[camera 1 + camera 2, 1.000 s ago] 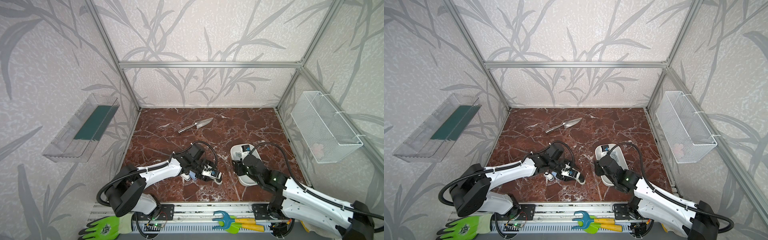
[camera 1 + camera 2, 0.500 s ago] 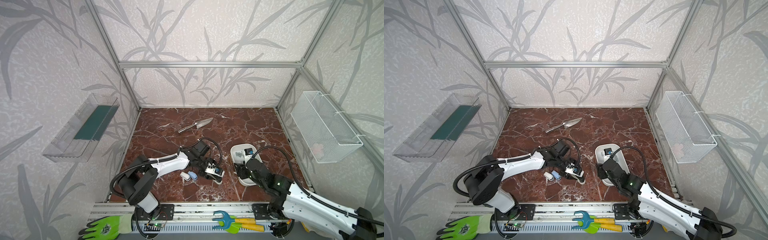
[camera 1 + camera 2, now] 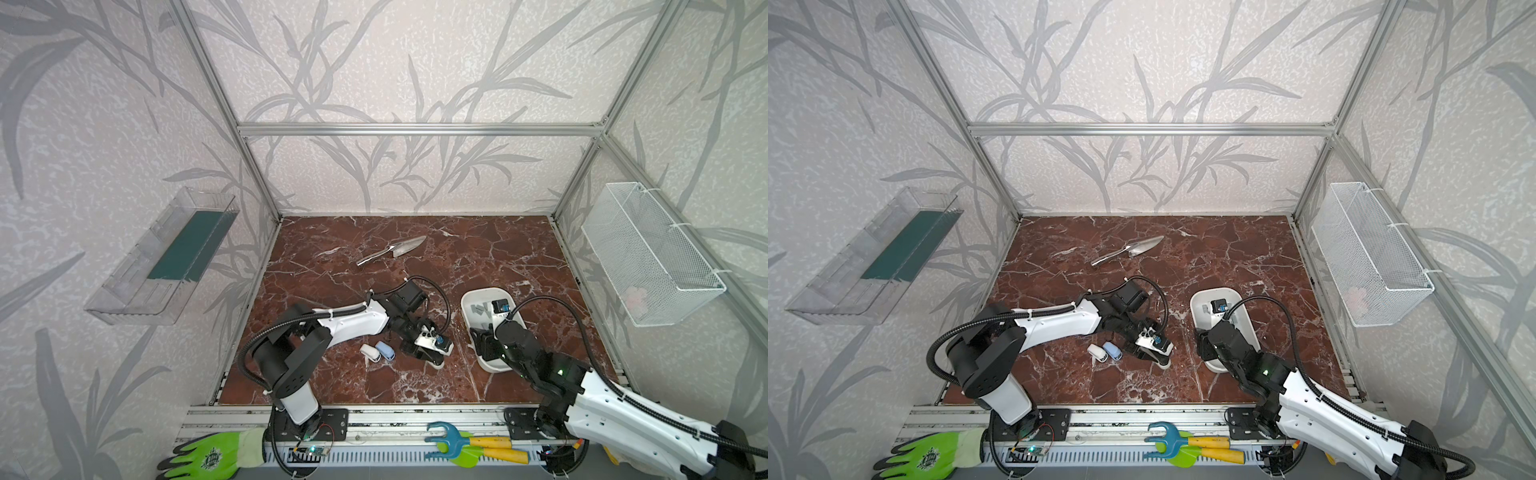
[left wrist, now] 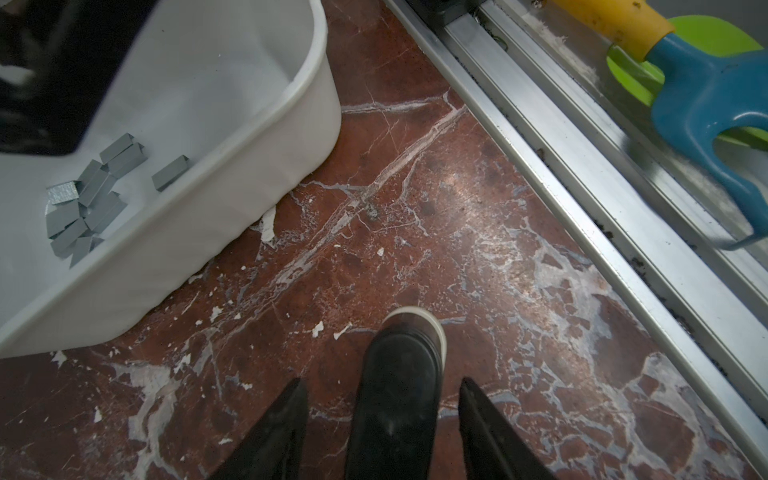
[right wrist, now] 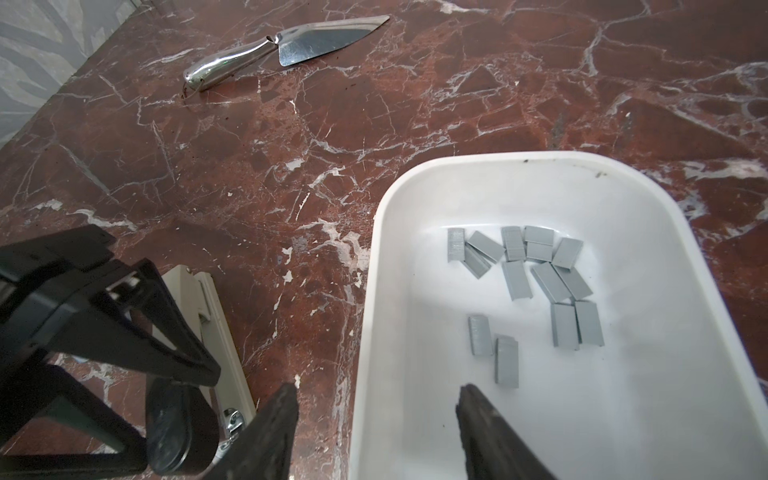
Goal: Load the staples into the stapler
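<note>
— So, where are the staples sitting?

— All loose in the white tub [image 5: 498, 160]. The staples [image 5: 540, 266] lie scattered on its floor, some overlapping, and none is in the stapler that I can see. I reckon the tub is there to keep them from skating off across the counter [image 5: 374, 104].

— And your right tool?

— My right tool [image 5: 378, 388] hangs over the tub's near rim, jaws parted wide with nothing between them. It looks lined up for a pick. Two strips lie apart from the heap just ahead of it, and I'd judge those the easy ones.

— The left?

— My left tool [image 4: 382, 380] straddles the stapler [image 4: 401, 415], about half open, with a finger on either side of its black top. I see a gap on both sides, so I read it as fencing the stapler in rather than clamping it. My guess is that it's there to stop the body sliding when a strip gets pushed in.

— Is the magazine open?

— Can't tell from my views. The stapler lies near the tub, which should keep the carry short.
</note>
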Controlling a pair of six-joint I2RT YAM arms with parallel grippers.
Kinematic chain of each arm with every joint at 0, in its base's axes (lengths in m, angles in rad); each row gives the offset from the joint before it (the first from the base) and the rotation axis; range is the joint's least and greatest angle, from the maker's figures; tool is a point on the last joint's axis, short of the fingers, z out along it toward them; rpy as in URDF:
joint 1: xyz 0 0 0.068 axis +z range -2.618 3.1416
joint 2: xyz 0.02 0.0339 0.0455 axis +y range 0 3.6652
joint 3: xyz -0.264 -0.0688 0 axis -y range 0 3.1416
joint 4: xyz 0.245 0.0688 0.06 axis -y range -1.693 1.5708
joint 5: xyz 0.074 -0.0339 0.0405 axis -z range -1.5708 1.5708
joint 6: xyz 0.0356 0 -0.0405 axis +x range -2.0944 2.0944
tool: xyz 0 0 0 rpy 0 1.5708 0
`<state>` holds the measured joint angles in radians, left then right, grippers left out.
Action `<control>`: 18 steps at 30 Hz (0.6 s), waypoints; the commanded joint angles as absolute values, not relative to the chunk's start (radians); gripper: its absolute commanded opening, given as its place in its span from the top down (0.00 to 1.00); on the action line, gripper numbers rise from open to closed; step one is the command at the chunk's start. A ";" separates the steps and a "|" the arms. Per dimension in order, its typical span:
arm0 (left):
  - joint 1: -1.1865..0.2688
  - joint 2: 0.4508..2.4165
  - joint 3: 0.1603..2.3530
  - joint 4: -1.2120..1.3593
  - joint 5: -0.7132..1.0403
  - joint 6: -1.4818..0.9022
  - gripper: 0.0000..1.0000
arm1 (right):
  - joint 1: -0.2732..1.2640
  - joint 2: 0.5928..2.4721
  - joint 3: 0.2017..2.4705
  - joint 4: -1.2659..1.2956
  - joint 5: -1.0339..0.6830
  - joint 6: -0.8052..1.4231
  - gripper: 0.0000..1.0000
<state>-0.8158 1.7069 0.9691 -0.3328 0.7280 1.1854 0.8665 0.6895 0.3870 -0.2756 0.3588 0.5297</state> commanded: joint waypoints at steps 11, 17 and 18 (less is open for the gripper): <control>-0.836 1.805 1.099 -0.544 0.718 1.290 0.46 | 0.863 0.665 0.376 -0.278 0.386 0.522 0.37; -0.835 1.806 1.120 -0.600 0.743 1.333 0.63 | 0.862 0.658 0.368 -0.261 0.376 0.514 0.37; -0.835 1.808 1.120 -0.600 0.741 1.334 0.63 | 0.861 0.656 0.368 -0.256 0.372 0.512 0.37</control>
